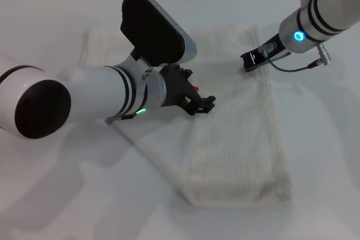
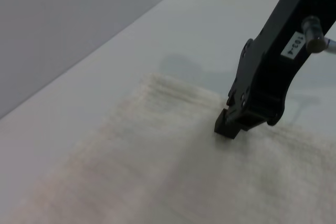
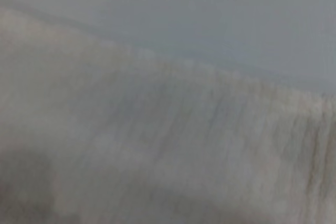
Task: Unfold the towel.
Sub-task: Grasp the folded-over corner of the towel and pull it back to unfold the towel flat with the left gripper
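Observation:
The towel (image 1: 242,133) is a cream-white ribbed cloth lying folded on the white table. A tiny red tag (image 1: 198,88) shows beside my left gripper (image 1: 201,104), which is low over the towel's middle, near an edge of the upper layer. My right gripper (image 1: 251,60) is down on the towel near its far edge. In the left wrist view it (image 2: 227,128) shows as a black gripper with its tips together, pressed into the cloth (image 2: 157,161). The right wrist view shows the towel's edge from close up, with bare table beyond it.
The white table (image 1: 315,155) runs on all around the towel. A thinner part of the cloth (image 1: 104,43) reaches to the far left behind my left arm. My left forearm (image 1: 101,96) covers the towel's left part. A grey cable (image 1: 298,67) hangs by the right wrist.

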{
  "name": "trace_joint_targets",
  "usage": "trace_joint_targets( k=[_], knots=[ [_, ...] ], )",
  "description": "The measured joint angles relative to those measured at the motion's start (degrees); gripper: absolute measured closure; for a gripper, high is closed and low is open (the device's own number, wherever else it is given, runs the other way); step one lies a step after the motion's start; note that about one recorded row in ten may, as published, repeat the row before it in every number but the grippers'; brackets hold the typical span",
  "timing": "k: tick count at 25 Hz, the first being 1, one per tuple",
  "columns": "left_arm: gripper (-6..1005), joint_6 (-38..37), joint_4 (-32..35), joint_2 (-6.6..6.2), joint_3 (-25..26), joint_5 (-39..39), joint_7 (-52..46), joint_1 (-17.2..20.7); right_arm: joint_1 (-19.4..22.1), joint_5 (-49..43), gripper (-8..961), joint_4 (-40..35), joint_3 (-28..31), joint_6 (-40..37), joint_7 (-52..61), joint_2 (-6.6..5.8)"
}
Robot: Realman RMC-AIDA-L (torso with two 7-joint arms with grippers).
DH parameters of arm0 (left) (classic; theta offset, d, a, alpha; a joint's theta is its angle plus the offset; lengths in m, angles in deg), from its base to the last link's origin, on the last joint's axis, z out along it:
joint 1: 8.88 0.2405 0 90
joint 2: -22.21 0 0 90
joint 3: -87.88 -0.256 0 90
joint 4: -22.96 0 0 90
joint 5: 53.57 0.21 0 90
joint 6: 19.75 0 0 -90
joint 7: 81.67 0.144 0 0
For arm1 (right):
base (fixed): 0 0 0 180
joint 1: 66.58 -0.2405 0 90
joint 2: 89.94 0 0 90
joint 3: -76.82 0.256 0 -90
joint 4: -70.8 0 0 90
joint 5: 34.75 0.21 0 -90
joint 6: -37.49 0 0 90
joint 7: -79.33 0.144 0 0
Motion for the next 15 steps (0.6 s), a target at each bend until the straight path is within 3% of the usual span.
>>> trace_joint_targets(
  k=[13, 15],
  knots=[
    [235, 2.6, 4.4, -0.08, -0.3, -1.9, 0.0, -4.4, 0.0, 0.0, 929, -0.1, -0.2, -0.1, -0.5, 0.01],
    [346, 2.7, 4.3, -0.1, -0.3, -1.7, 0.0, -4.5, 0.0, 0.0, 928, -0.1, -0.2, -0.2, -0.6, 0.01]
  ],
)
